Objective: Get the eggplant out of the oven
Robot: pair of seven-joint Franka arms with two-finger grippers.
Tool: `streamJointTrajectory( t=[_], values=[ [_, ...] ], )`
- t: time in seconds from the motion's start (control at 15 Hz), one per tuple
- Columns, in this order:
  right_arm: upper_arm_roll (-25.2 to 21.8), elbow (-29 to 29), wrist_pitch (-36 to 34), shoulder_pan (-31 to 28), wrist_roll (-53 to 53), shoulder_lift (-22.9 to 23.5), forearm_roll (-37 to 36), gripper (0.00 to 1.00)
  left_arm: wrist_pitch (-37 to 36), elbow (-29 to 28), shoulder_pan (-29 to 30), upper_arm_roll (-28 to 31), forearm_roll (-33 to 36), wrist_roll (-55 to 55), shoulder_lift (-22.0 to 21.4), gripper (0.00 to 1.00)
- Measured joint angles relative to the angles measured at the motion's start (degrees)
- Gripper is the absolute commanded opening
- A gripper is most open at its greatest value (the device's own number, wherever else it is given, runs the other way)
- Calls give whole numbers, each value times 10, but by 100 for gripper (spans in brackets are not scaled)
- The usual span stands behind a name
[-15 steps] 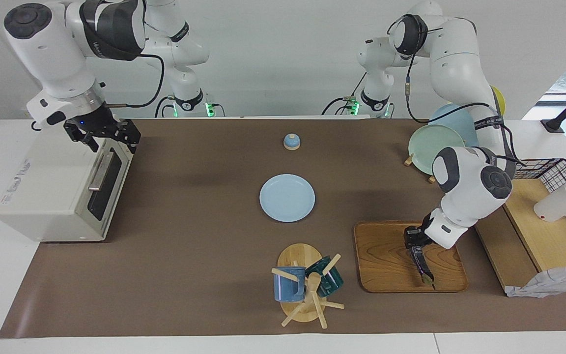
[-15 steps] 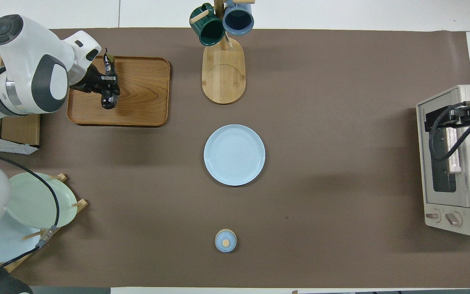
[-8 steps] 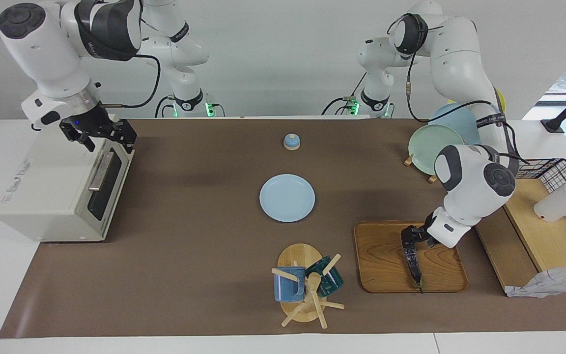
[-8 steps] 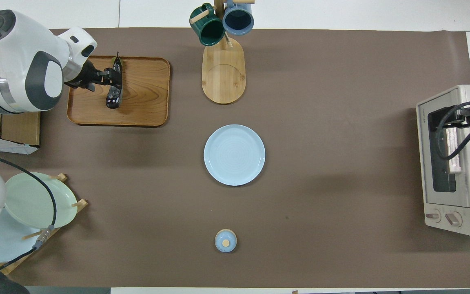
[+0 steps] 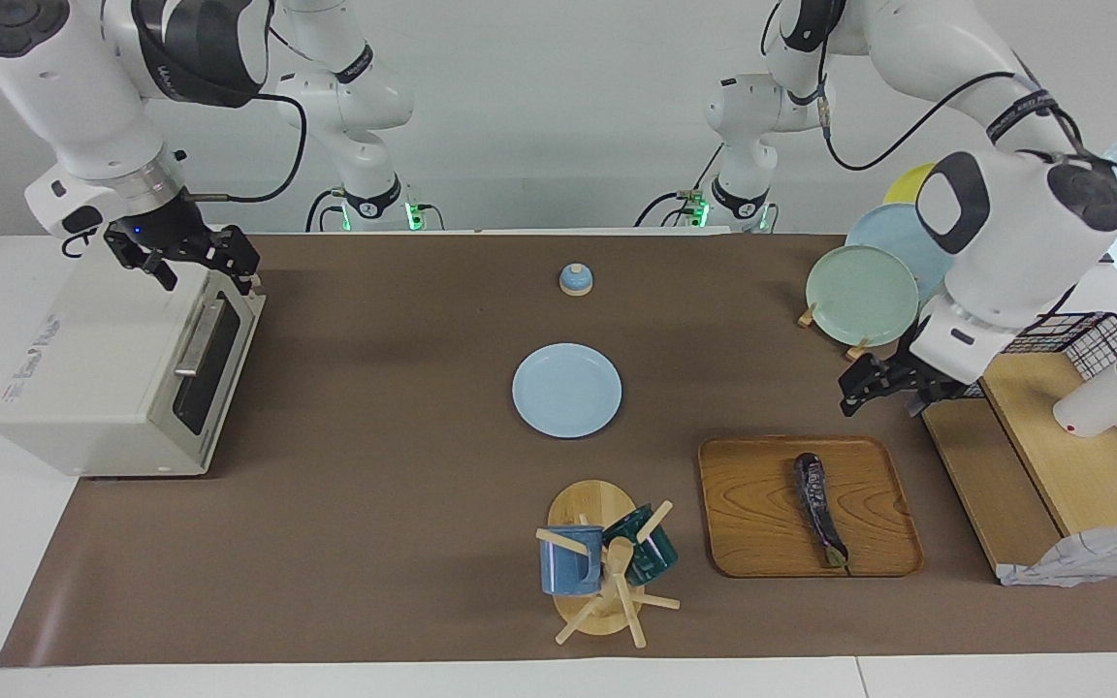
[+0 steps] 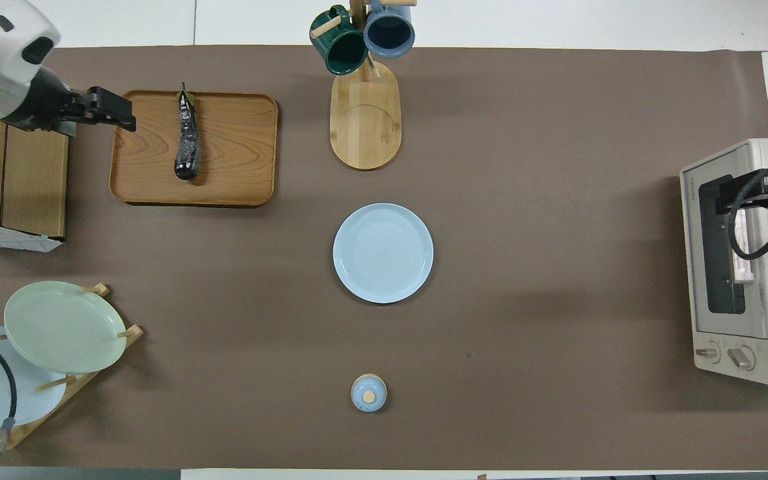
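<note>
- Eggplant lies flat on the wooden tray, stem end at 5 o'clock in the facing view; out of the oven, whose door is shut.
- Left gripper empty, fingers apart, over the mat at the tray's 1 o'clock.
- Right gripper over the oven's top front edge, fingers apart.
- Handling, judged: light, fairly stiff, glossy skin likely slippery; grip across mid-body.

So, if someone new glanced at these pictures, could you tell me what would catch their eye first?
Probably the eggplant, lying alone on the wooden tray toward the left arm's end of the table, with the left gripper open and raised clear of it. Next, the oven at the right arm's end, door shut, with the right gripper open above its top edge.
</note>
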Motion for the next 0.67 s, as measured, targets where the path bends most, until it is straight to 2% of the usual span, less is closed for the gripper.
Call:
streamJointTrajectory(
  t=[0.33, 0.47, 0.67],
  values=[
    [0, 5, -7, 0, 0, 0, 0, 100, -121, 0, 3, 11, 24, 0, -98, 100],
    [0, 5, -7, 0, 0, 0, 0, 100, -153, -4, 3, 11, 29, 0, -121, 100],
    [0, 6, -7, 0, 0, -2, 0, 100, -161, -34, 3, 11, 29, 0, -141, 100]
  ],
)
